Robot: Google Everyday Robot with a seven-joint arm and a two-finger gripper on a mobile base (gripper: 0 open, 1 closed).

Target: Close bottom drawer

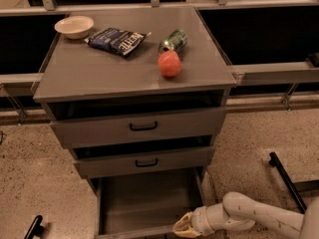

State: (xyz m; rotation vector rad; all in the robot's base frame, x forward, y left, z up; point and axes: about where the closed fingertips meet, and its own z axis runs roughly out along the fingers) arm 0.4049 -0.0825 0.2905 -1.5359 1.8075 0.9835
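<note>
The bottom drawer (147, 198) is the lowest of three grey drawers. It is pulled far out and its plain grey interior shows. Its front panel runs along the lower frame edge (134, 231), and the handle is out of view. My gripper (182, 226) is on a white arm coming in from the lower right. It sits at the right end of the drawer's front edge, right by the front panel. The middle drawer (144, 162) and top drawer (142, 127) above are slightly ajar, each with a black bar handle.
On the cabinet top (89, 78) lie a white bowl (74, 26), a dark chip bag (115, 40), a green can (173, 40) on its side and a red-orange fruit (170, 63). A black bar (284, 176) lies on the speckled floor at the right.
</note>
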